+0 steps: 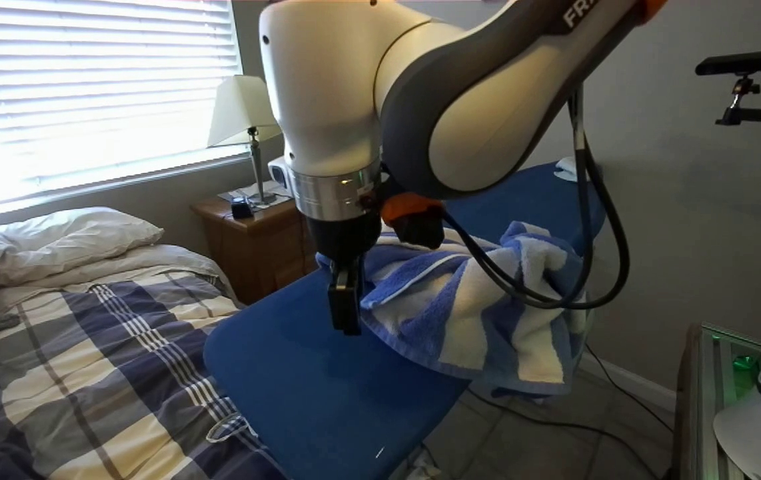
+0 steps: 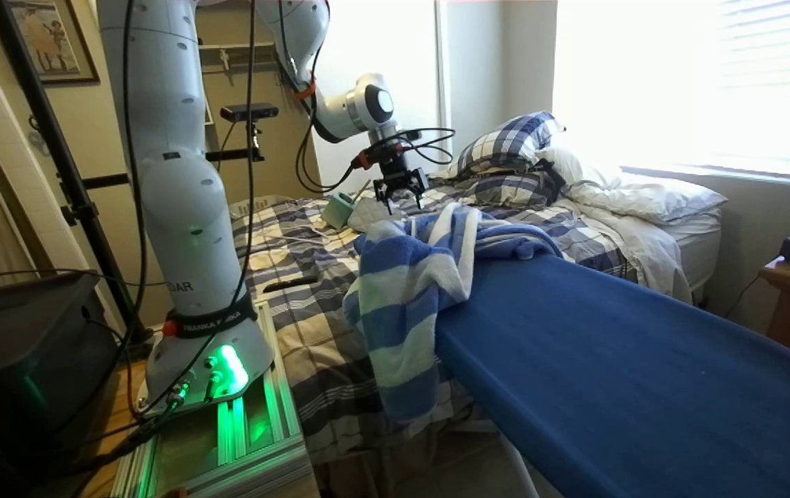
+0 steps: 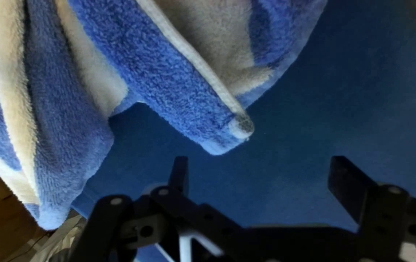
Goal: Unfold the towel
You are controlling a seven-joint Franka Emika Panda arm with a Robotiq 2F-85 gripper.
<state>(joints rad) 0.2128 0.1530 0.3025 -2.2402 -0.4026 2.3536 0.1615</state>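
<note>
The blue and cream-white striped towel point(image 1: 464, 327) lies bunched and folded across the blue board point(image 1: 327, 393), with part of it hanging over the board's side. In an exterior view the towel point(image 2: 402, 304) hangs down over the near edge of the board point(image 2: 616, 346). In the wrist view a pointed, folded corner of the towel point(image 3: 179, 76) lies on the board, just beyond the gap between the fingers. My gripper point(image 3: 259, 163) is open and empty, with its fingers apart. It also shows in both exterior views point(image 1: 346, 327) point(image 2: 404, 206), pointing down above the board beside the towel's edge.
A bed with a plaid cover point(image 1: 120, 360) stands alongside the board. A wooden nightstand point(image 1: 254, 247) with a lamp point(image 1: 244, 113) is near the window. Cables point(image 1: 580, 303) loop from the arm near the towel. A small white cloth point(image 1: 567, 168) lies at the board's far end.
</note>
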